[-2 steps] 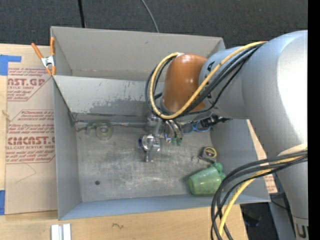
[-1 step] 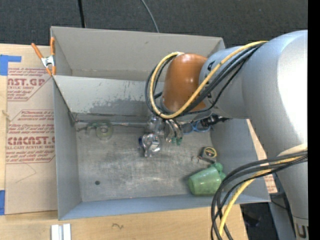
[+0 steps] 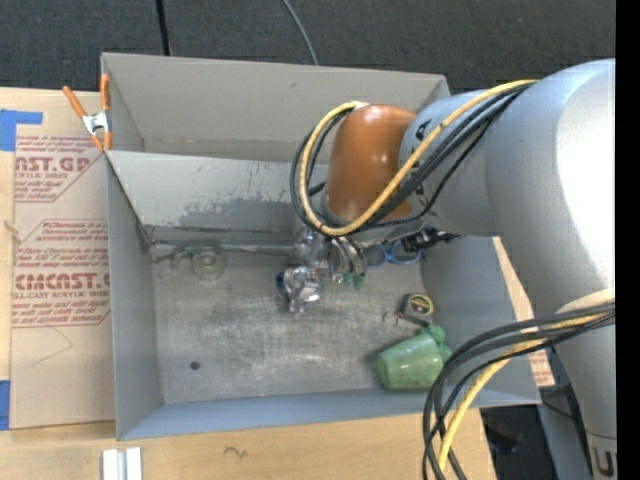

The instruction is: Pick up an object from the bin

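Observation:
My gripper (image 3: 303, 280) hangs low over the middle of the bin floor, just below the orange wrist cover. A small shiny, clear-looking bit (image 3: 296, 293) sits at its tip; I cannot tell whether it is part of the gripper or a loose thing. A small dark green piece (image 3: 356, 280) lies right beside the gripper on its right. Further right on the floor is a small black and yellow tape measure (image 3: 418, 308). A pale green soft lump with a knob (image 3: 410, 362) rests near the front right corner.
A clear round thing (image 3: 207, 262) lies at the foot of the back wall on the left. A blue thing (image 3: 401, 254) peeks out under the arm at the right. The arm and its yellow and black cables cover the bin's right side.

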Controlling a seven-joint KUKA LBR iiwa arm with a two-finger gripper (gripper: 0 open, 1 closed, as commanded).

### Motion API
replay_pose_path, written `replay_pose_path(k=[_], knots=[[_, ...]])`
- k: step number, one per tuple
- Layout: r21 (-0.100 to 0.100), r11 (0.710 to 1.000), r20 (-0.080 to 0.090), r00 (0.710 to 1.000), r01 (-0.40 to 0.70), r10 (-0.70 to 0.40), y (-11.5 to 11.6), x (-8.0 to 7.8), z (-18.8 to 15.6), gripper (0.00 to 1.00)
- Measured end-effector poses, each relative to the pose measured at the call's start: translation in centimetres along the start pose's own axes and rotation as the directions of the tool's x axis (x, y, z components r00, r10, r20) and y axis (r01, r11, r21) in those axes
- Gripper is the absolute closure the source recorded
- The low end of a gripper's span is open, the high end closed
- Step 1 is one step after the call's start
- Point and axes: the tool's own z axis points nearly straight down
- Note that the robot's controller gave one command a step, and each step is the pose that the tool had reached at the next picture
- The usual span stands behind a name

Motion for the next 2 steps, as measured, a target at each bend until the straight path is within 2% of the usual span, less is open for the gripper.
replay_pose_path(k=[1, 2], knots=[[-0.001, 1.000, 0.006, 1.000, 0.001, -0.001, 0.1, -0.2, -7.3, 1.00], [-0.001, 1.000, 0.004, 1.000, 0.001, -0.001, 0.2, -0.4, -11.5, 1.00]])
